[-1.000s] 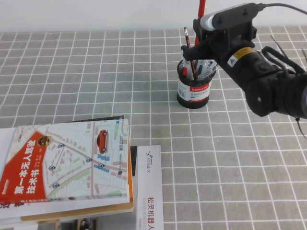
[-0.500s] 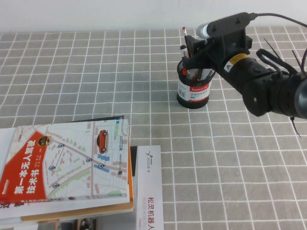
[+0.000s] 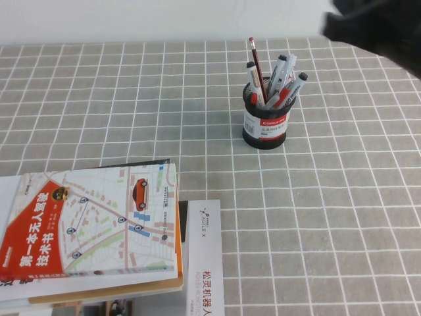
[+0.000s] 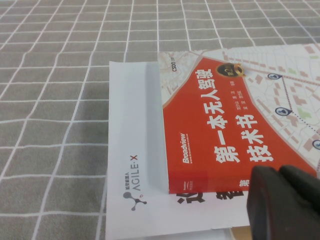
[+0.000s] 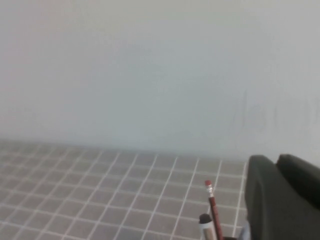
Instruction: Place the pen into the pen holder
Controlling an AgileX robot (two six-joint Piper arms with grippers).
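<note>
The pen holder (image 3: 265,123), a black mesh cup with a white and red label, stands upright at the back right of the table. The red pen (image 3: 282,99) rests inside it among grey-white markers and a dark-red pencil (image 3: 256,62). My right arm (image 3: 375,26) is a blurred dark shape at the top right corner, above and clear of the holder. My right gripper (image 5: 277,161) is shut with nothing in it, and the pencil (image 5: 213,210) tip shows beside it. My left gripper (image 4: 278,172) hovers shut in front of the books.
A stack of books lies at the front left: a red-and-map cover book (image 3: 92,227) on top of a white AgileX booklet (image 3: 202,263). A grey checked cloth (image 3: 131,99) covers the table, with a white wall behind.
The right gripper let the red pen drop into the holder, then lifted up and away to the right and shut. The left arm has not moved.
</note>
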